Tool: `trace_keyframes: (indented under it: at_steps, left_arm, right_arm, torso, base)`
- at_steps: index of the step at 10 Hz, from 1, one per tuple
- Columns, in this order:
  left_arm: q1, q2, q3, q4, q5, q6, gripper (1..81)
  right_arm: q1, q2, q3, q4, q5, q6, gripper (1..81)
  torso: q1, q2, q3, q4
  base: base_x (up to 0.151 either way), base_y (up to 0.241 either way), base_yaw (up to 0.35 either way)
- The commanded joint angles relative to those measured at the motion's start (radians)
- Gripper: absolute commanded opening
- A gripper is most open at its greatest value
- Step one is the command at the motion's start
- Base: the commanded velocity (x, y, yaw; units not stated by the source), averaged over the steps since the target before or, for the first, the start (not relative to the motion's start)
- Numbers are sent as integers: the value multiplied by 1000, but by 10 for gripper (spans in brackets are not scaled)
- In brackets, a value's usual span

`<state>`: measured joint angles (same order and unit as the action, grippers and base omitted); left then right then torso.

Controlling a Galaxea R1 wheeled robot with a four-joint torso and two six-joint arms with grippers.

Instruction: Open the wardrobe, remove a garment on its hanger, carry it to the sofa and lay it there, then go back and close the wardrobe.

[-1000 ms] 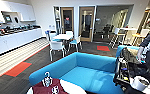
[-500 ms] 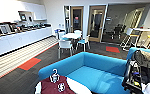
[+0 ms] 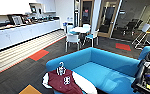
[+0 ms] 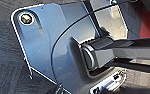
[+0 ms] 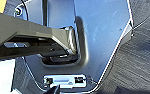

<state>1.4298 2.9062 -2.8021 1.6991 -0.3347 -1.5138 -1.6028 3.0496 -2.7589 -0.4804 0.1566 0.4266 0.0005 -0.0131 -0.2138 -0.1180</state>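
The dark red garment (image 3: 63,81) with white sleeves lies spread on the near left end of the bright blue sofa (image 3: 108,71). Its white hanger (image 3: 61,68) is still in the collar, hook pointing toward the sofa's back. Nothing grips the jacket. A black bag lies at the sofa's right end, apart from the garment. In both wrist views the arms hang over dark carpet (image 4: 3,72) (image 5: 141,62).
A round white table (image 3: 80,30) with white chairs (image 3: 73,40) stands behind the sofa. A long white counter (image 3: 23,33) runs along the left wall. Glass doors (image 3: 107,17) lie at the back. Orange carpet patches (image 3: 38,54) mark the dark floor. A white stool (image 3: 146,33) stands at right.
The whole picture has shifted, so the camera has moved: the sofa and jacket now sit further right and higher. The jacket itself stays lying on the sofa.
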Motion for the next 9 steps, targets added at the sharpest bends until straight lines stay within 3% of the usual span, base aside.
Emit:
trace_keyframes:
  at_steps: [1,2,3,5,6,9]
  left_arm:
    - [-27,-13,-7,10,32,9,811]
    - [-27,-11,-7,10,32,9,811]
    - [-27,-11,-7,10,32,11,811]
    - [-27,-11,-7,10,32,11,811]
    - [-27,-11,-7,14,32,11,811]
    - [-27,-11,-7,25,32,11,811]
  right_arm:
    - [13,2,3,-10,-51,-2,811]
    - [13,2,3,-9,-51,-2,811]
    - [13,1,3,-7,-51,-2,811]
    - [17,2,3,-4,-52,-2,811]
    - [17,2,3,-6,-54,-2,811]
    - [25,4,-1,-9,-57,-2,811]
  torso:
    - [0,0,0,97]
    - [0,0,0,111]
    - [0,0,-1,41]
    - [0,0,-1,95]
    - [0,0,-1,106]
    - [0,0,-1,106]
  base:
    - [0,0,244]
    - [0,0,244]
    - [0,0,244]
    - [0,0,244]
    - [0,0,244]
    - [0,0,244]
